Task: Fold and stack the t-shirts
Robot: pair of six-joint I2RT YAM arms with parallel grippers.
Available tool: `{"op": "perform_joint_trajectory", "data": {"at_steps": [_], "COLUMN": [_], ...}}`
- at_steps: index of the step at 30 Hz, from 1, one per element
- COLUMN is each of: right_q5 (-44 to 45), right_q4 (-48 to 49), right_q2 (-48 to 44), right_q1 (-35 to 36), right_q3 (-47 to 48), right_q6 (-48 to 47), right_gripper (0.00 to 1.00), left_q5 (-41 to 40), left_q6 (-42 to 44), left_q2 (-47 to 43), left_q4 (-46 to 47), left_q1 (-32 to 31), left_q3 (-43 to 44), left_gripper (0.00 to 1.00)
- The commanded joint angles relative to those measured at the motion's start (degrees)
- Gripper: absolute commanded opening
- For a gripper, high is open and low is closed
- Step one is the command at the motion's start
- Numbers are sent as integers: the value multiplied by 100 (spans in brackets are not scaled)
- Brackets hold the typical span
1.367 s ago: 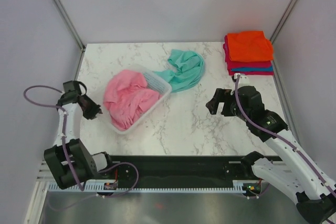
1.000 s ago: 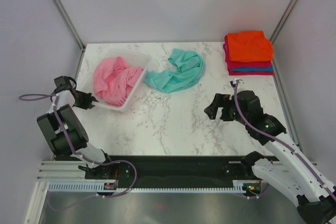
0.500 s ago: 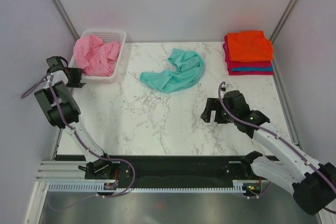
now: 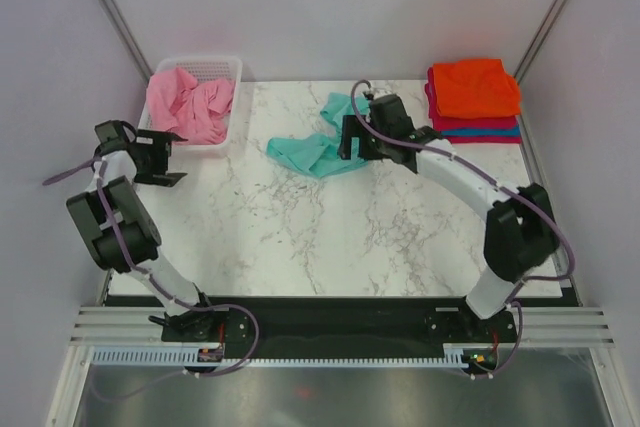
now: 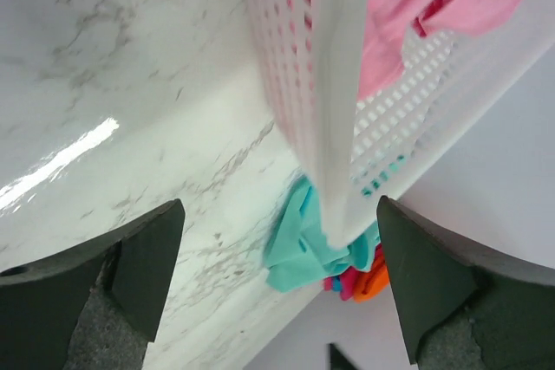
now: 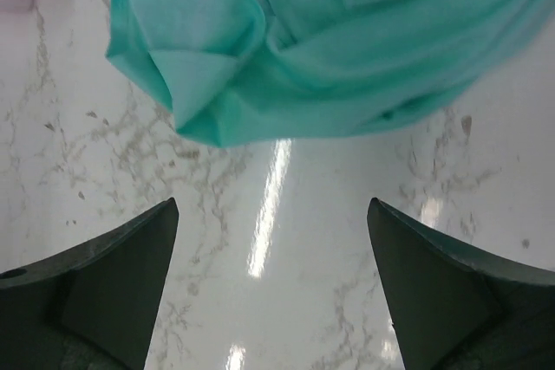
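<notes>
1. Top external view. The left gripper is hovering with its jaws spread wide and holding nothing. The white slotted basket is sitting just beyond its fingertips, with the crumpled pink t-shirt lying inside. The right gripper is also standing wide open and empty, poised over the near end of the teal t-shirt, which is lying bunched on the marble tabletop. The folded stack, orange on top, is resting just to the right of the right wrist.

2. Left wrist view. The left fingers are flanking the basket's corner rim, apparently without touching it; the pink cloth is hanging ahead and to one side.

3. Right wrist view. The right fingers are framing bare marble, and the teal shirt's folded-over corner is lying just ahead of the tips. The step in hand is judged to be picking up the teal shirt. To do it well, the gripper should be descending onto one outer edge, pinching a single layer, and drawing it onto open marble for flattening.
</notes>
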Motion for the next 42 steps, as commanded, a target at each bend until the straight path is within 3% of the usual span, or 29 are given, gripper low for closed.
{"op": "perform_joint_trajectory", "data": {"at_steps": [1, 3, 6, 9, 12, 15, 17, 18, 19, 21, 22, 24, 29, 31, 33, 34, 36, 37, 38, 40, 42], "right_q5": [558, 788, 1333, 1991, 2676, 3046, 3223, 3276, 3276, 3312, 3242, 3320, 3347, 2927, 1838, 1591, 1195, 1202, 1272, 1473, 1562], "right_q4": [-507, -808, -1405, -2100, -2496, -2453, -2435, -2418, -2400, -2330, -2295, -2207, -2066, -1996, -1830, -1785, -1776, -1837, -1916, -2074, -2188], "right_q2": [1094, 1900, 3050, 4176, 4812, 4919, 4920, 4893, 4867, 4623, 4473, 4096, 1567, 47, -1486, -1992, -3325, -3707, -4042, -4738, -4915], "right_q1": [201, 271, 351, 394, 430, 439, 447, 439, 439, 439, 447, 474, 535, 535, 544, 562, 605, 614, 623, 623, 623], "right_q3": [1835, 2634, 4669, 6226, 6856, 6560, 6401, 6252, 6181, 5893, 5743, 5348, 2679, 975, -743, -1259, -2487, -2755, -2949, -3232, -3093], "right_q6": [-560, -806, -1131, -1368, -1414, -1379, -1387, -1405, -1422, -1396, -1370, -1282, -265, 412, 791, 1280, 1757, 2099, 2259, 2383, 2322], "right_gripper": [98, 98, 98, 98, 98, 98, 92, 85, 65, 38, 17, 0, 0, 0, 0, 5, 47, 77, 86, 93, 94], "left_q5": [110, -5, -14, 144, 197, 197, 241, 276, 294, 285, 250, 5, -567, -672, -822, -866, -1068, -1129, -1286, -1542, -1954], "left_q6": [739, 1195, 1670, 1760, 1874, 1936, 1927, 1936, 1953, 2023, 2067, 2217, 2621, 2744, 2876, 2911, 2964, 2982, 2999, 3061, 3227], "left_q2": [-1415, -1838, -2646, -3096, -3176, -3176, -3167, -3158, -3167, -3228, -3281, -3404, -3965, -4089, -4283, -4344, -4458, -4468, -4424, -4258, -3786], "left_q4": [213, 186, 186, 274, 318, 309, 318, 327, 318, 318, 309, 240, -243, -497, -639, -701, -824, -824, -807, -746, -666], "left_q1": [128, 154, 119, 23, -275, -478, -522, -531, -540, -671, -750, -1126, -2032, -2200, -2411, -2464, -2639, -2719, -3033, -3447, -4237], "left_q3": [-903, -1301, -2048, -2585, -2446, -2253, -2296, -2314, -2340, -2358, -2349, -2297, -2059, -1937, -1848, -1787, -1725, -1725, -1725, -1655, -1341], "left_gripper": [100, 99, 97, 95, 90, 88, 87, 87, 86, 84, 82, 80, 77, 76, 73, 72, 70, 69, 68, 68, 68]}}
